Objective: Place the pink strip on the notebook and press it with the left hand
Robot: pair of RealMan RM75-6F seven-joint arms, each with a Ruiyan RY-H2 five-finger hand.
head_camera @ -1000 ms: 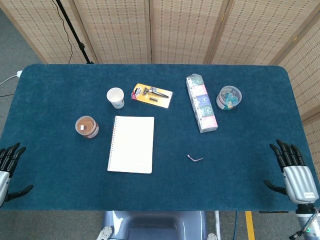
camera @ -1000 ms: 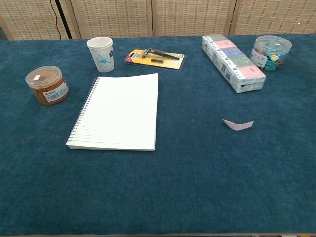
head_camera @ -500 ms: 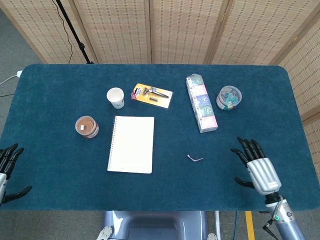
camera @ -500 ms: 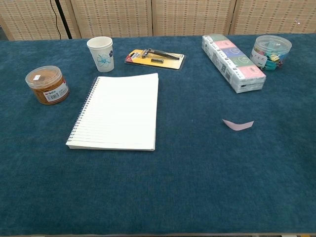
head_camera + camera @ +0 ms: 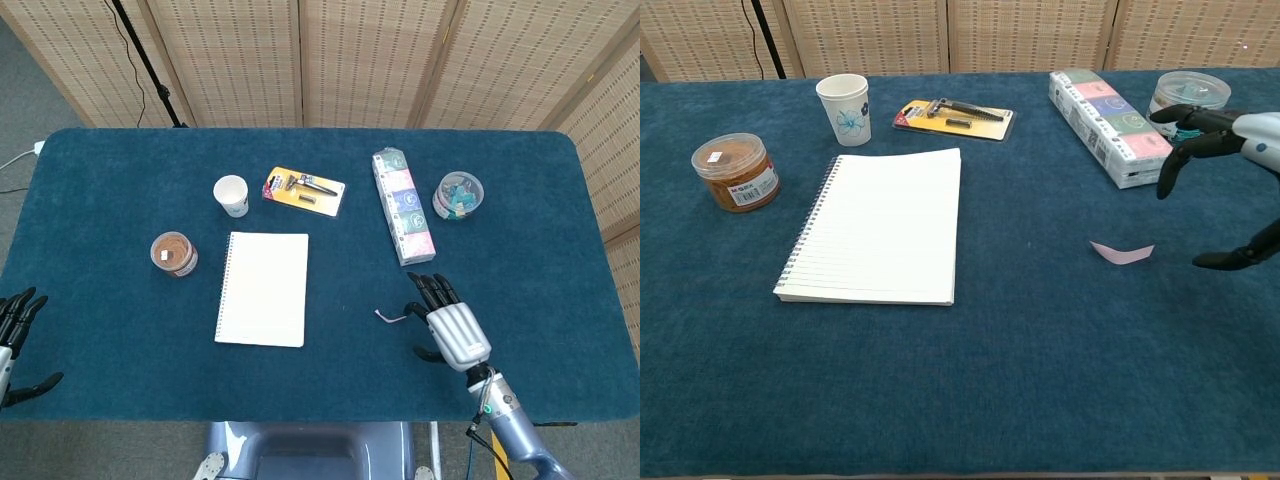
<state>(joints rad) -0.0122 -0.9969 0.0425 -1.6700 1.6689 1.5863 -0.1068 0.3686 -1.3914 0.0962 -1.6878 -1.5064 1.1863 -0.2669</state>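
Hanging off the table's (image 5: 120, 390) near left edge, our left hand (image 5: 12, 335) holds nothing, its fingers spread wide apart. We see a brown-lidded jar (image 5: 736, 171) on the blue cloth, then a paper cup (image 5: 844, 109) behind it toward the screen. Open to a blank page, the spiral notebook (image 5: 880, 226) lies flat right of the jar, with a carded razor pack (image 5: 953, 118) beyond its far edge. Further right, the pink strip (image 5: 1121, 252) rests curled on the cloth, well apart from the notebook and in front of a long multicoloured box (image 5: 1110, 126). Our right hand (image 5: 1225, 180) hovers just beside the strip on its right, fingers splayed and empty, not touching it. Behind that hand stands a clear tub of clips (image 5: 458, 195).
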